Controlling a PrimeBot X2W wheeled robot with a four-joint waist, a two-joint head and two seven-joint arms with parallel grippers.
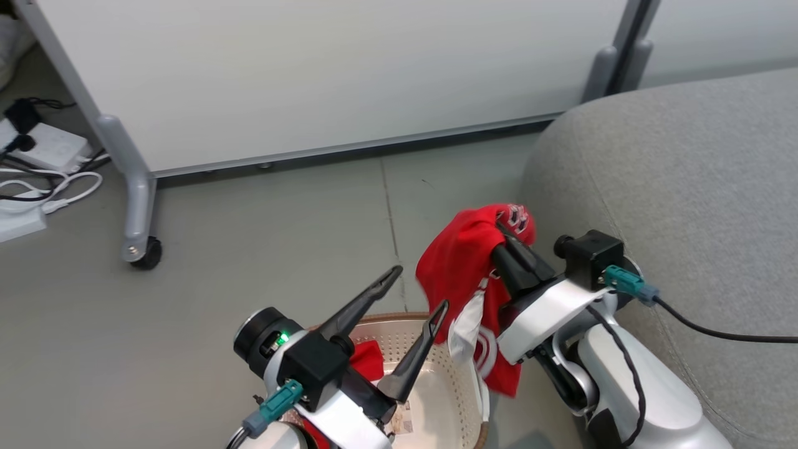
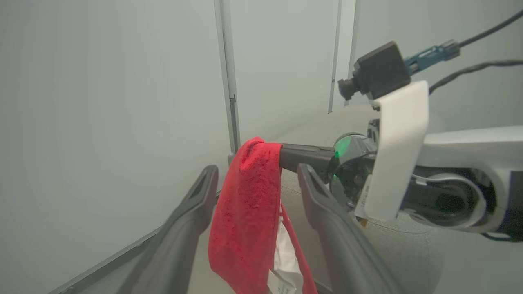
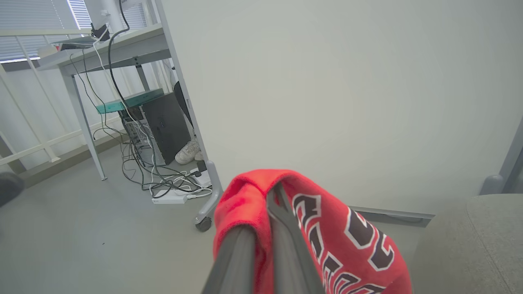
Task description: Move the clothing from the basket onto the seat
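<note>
Head view gives me the red clothing (image 1: 464,262) hanging in the air, pinched in my clenched right gripper (image 1: 500,232), over the right rim of the basket (image 1: 452,380) and just beside the sofa (image 1: 686,187), not on it. My left gripper (image 1: 419,288) stands spread wide above the basket, grasping nothing. A second red piece (image 1: 368,360) lies inside. Right wrist view brings the black-and-white lettering (image 3: 347,241) up close, and left wrist view adds a white tag (image 2: 286,261) dangling under the cloth.
</note>
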